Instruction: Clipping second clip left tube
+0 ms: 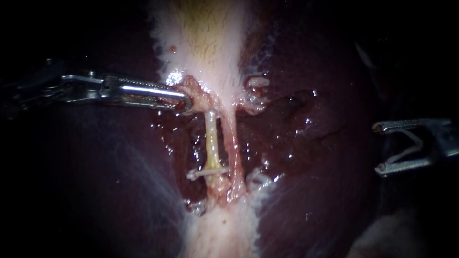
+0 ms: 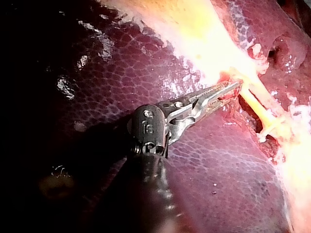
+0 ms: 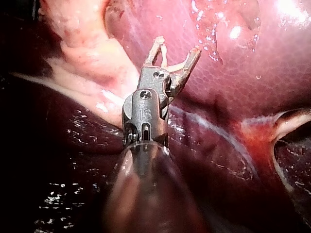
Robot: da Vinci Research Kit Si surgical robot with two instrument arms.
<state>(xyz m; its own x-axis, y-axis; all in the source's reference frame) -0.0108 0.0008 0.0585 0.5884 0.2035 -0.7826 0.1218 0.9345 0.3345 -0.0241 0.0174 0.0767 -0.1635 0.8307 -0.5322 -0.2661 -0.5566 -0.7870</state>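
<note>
Left instrument (image 1: 187, 104), jaws clamped on tissue (image 1: 195, 89) atop the left tube (image 1: 212, 141), which carries one clip (image 1: 207, 172). Right instrument (image 1: 378, 148), well apart, apparently holds a spare clip (image 1: 406, 152) in wide jaws; closing in, it might catch the neighbouring tube (image 1: 233, 149).

The liver (image 1: 95, 181) is wet, glossy and smooth; the pale tissue (image 1: 201, 93) is moist and ragged. The left instrument (image 1: 185, 102) is bright metal with ridged jaws. The right instrument (image 1: 379, 148) is duller metal, and its clip (image 1: 406, 152) looks like white plastic.

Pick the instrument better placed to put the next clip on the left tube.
Right. The right instrument holds a loaded clip in its jaws and faces the left tube. The left instrument is occupied, its jaws shut on tissue above that tube.
</note>
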